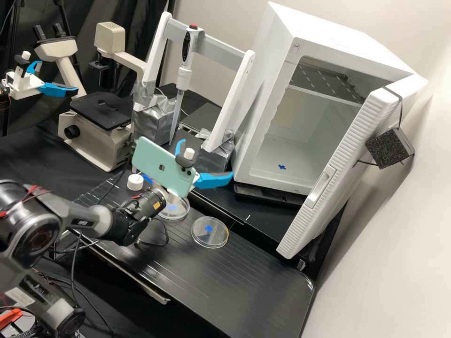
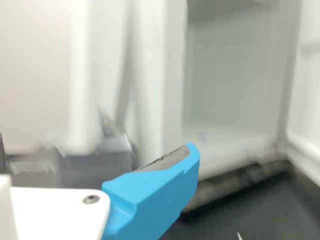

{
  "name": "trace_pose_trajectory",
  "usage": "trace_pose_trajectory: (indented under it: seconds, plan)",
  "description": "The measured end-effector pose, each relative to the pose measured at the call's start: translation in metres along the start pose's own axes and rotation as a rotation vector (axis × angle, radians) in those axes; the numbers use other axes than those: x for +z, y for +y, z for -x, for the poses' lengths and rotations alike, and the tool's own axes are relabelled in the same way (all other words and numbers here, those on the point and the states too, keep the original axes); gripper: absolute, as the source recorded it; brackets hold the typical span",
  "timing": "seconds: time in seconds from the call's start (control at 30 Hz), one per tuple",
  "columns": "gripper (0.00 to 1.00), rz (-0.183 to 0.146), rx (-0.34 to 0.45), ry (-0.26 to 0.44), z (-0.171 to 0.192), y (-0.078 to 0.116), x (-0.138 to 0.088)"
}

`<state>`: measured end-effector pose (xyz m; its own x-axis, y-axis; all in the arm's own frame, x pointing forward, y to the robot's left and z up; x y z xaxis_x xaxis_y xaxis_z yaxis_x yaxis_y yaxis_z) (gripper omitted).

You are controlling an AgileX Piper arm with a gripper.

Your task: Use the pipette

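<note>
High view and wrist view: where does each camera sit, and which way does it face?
High view: fixed off the arm, facing forward and down on the bench; the arm and its open tool show.
Wrist view: on the arm's wrist, facing the open white cabinet; one blue finger shows.
Both share the cabinet and that finger.

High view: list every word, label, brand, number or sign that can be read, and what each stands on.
No words or numbers legible.
Phone: small dark logo.
Pipette: markings too small.
Arm link: pale print, too small.
Wrist housing: orange label, too small.
</note>
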<state>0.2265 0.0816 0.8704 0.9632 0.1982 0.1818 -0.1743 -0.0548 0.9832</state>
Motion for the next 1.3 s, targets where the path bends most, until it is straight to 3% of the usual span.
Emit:
trace_pose_trajectory:
  seconds: [0.13,0.27,0.37,0.43,0.63,0.93,1.03,1.3]
  plan:
    - [1.0,0.024,0.025,0.144,0.001,0.008,-0.047]
    - [1.0,0.07,0.02,0.205,-0.006,0.009,-0.083]
    - [1.0,0.107,0.031,0.207,-0.016,0.013,-0.108]
    - [1.0,0.109,0.034,0.199,-0.025,0.013,-0.121]
    - [1.0,0.167,-0.035,0.154,-0.057,0.005,-0.149]
    - [1.0,0.212,-0.142,0.086,-0.095,-0.014,-0.168]
    - [1.0,0.205,-0.154,0.073,-0.105,-0.018,-0.17]
    - [1.0,0.231,-0.181,0.029,-0.128,-0.023,-0.166]
